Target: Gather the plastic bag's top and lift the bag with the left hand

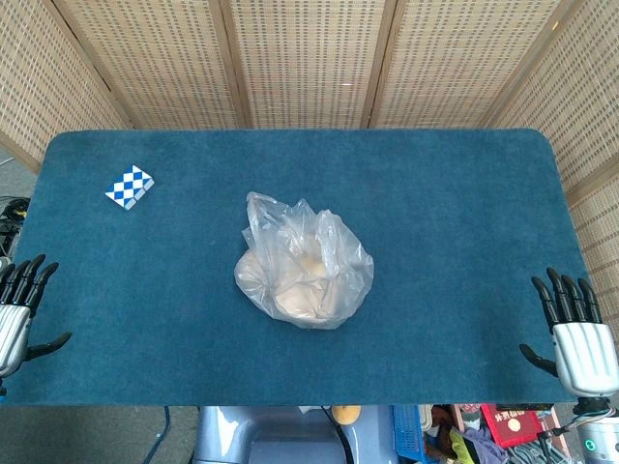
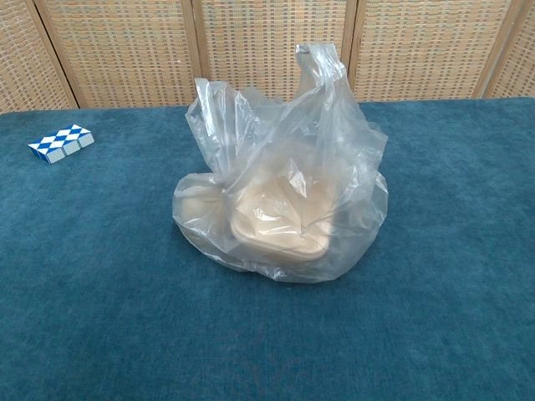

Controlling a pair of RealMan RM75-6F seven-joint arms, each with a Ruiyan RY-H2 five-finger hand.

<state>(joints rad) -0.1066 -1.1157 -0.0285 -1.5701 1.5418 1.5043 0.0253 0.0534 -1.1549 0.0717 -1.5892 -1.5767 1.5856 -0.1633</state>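
A clear plastic bag point(image 1: 304, 263) point(image 2: 284, 188) sits in the middle of the blue table, its top loose and standing open, with pale beige contents inside. My left hand point(image 1: 17, 309) is held above the table's left front edge, fingers spread, holding nothing, far from the bag. At the right front edge my right hand point(image 1: 576, 336) is also spread and empty. Neither hand shows in the chest view.
A blue-and-white checkered block point(image 1: 130, 186) point(image 2: 61, 142) lies at the back left of the table point(image 1: 445, 213). Woven screens point(image 1: 309, 58) stand behind the table. Clutter shows below the front edge.
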